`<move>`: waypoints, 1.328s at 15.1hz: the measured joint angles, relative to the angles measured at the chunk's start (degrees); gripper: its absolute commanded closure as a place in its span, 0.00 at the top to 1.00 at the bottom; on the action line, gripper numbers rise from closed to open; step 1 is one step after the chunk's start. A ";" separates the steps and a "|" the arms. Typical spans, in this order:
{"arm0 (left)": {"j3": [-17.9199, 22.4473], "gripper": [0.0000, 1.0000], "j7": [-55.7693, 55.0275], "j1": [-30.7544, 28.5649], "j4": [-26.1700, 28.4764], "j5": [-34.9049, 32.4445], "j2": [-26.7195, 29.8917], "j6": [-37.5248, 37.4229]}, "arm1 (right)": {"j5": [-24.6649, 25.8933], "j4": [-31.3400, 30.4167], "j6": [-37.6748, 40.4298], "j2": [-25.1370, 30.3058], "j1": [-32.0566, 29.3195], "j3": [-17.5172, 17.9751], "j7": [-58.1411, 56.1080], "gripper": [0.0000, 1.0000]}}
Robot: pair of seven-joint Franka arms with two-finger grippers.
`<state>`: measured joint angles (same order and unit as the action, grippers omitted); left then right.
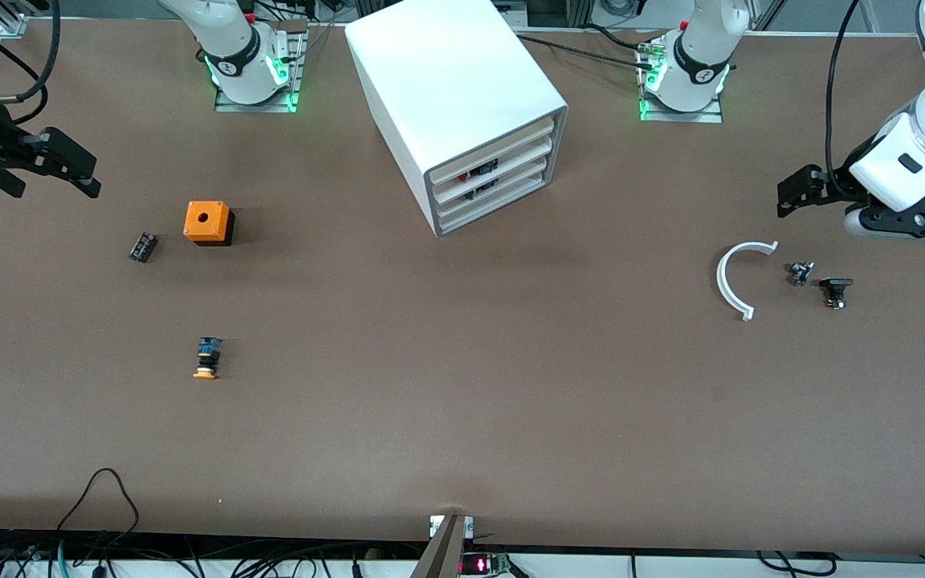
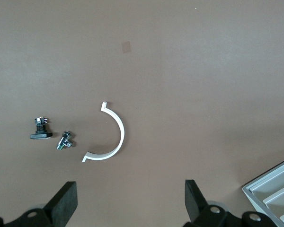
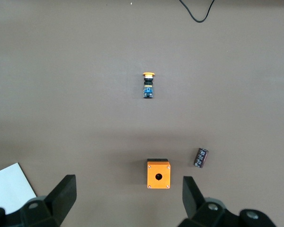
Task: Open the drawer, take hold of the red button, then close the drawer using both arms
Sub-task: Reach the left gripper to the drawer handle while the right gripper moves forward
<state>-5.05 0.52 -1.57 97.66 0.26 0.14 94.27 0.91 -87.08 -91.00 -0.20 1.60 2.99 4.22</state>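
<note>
Trouble is likeliest at the big white box cabinet [image 1: 462, 104], mid-bench by the edge where the arm bases stand: all its shallow cream-fronted drawers [image 1: 493, 172] are pushed in, the box stands skewed to the bench edges, and a pull off that line could drag it. The red-capped button is not visible; dark and red bits show behind the drawer fronts, too small to name. An orange-capped push button [image 1: 206, 358] toward the right arm's end could be mistaken for it. Both grippers hang spread wide and empty, the black two-finger left gripper [image 2: 130, 198] over a white plastic half-ring [image 1: 739, 277] near its end edge, the black right gripper [image 3: 128, 198] over the opposite end edge near an orange cube [image 1: 207, 221]. Bare brown bench lies between cabinet and camera-side edge, open room for reaching.
</note>
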 measured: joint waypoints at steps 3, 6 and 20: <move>0.00 1.00 0.00 0.00 0.00 0.00 0.00 0.00 | 0.00 0.00 -0.10 0.00 0.00 0.00 0.11 0.99; 0.00 1.00 0.00 0.00 0.00 0.00 0.00 0.00 | 0.00 0.00 -0.10 -0.01 0.00 0.00 0.59 0.99; -1.67 1.00 0.75 1.80 1.78 10.86 -5.72 -6.86 | 0.00 -1.31 -4.36 -10.88 0.01 0.01 0.65 0.99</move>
<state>-6.71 1.27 0.22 99.44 11.12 -5.58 87.41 0.91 -88.39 -95.36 -11.08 1.61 3.00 4.87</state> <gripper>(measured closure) 0.000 0.004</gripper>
